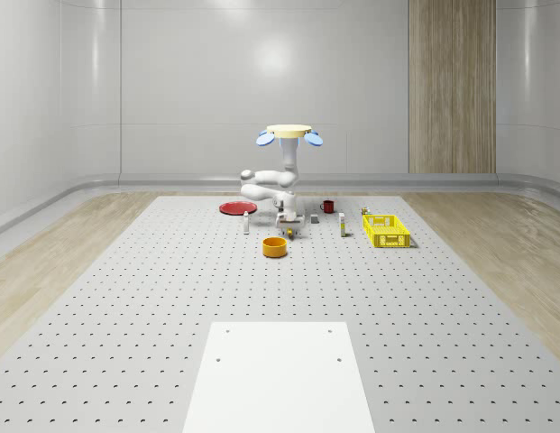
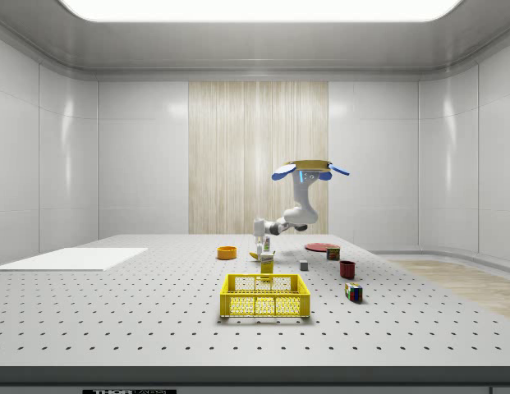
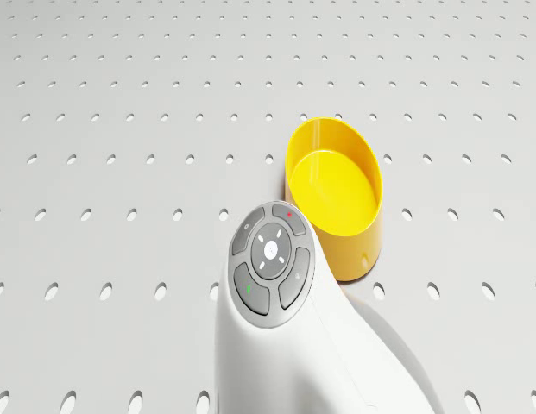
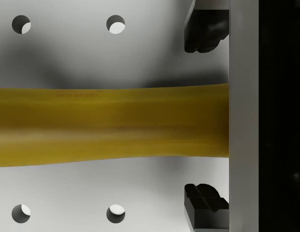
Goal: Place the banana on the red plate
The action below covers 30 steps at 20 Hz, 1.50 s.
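The grasp step is in hand: the arm holds the spread pincer [image 4: 206, 116] astride the banana [image 4: 111, 125] lying on the tabletop [image 1: 171, 298]. Closing, lifting, then carriage to the red plate [image 1: 235, 207] is called for.

Yellow banana [image 4: 111, 125], red plate [image 1: 235, 207], orange-yellow bowl [image 3: 335, 197], yellow lattice crate [image 1: 386, 230], perhaps multicoloured cube [image 2: 353, 291], grey hole-dotted table [image 1: 126, 298].
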Available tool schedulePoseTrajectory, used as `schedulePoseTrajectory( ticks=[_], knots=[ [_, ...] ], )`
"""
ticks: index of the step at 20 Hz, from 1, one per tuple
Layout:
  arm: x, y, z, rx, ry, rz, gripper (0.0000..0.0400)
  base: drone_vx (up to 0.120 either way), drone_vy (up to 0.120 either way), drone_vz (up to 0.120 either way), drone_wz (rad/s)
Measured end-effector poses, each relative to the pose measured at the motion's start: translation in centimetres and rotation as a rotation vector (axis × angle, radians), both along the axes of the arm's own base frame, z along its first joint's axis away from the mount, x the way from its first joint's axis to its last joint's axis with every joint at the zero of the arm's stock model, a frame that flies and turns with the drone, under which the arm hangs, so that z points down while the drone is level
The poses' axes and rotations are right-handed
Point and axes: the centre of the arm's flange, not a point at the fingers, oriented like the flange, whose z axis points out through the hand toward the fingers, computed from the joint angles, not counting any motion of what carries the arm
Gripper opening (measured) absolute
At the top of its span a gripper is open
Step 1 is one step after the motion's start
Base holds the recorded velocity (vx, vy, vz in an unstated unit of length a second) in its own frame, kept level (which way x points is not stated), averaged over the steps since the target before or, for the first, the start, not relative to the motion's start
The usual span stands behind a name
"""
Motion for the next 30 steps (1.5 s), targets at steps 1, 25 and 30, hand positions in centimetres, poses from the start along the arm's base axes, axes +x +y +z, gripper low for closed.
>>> schedulePoseTrajectory(
  ticks=[1, 25, 30],
  knots=[
    [0.0, 0.1, 0.2, 0.000, 0.000, 0.000, 0.0400, 0.000, 0.000, 0.000, 0.000],
    [0.0, 0.4, -2.3, -0.006, 0.002, -0.042, 0.0189, 0.000, 0.000, 0.018, 0.000],
    [0.0, 0.3, -2.8, -0.006, 0.002, -0.035, 0.0189, 0.000, 0.000, 0.120, 0.000]
  ],
)
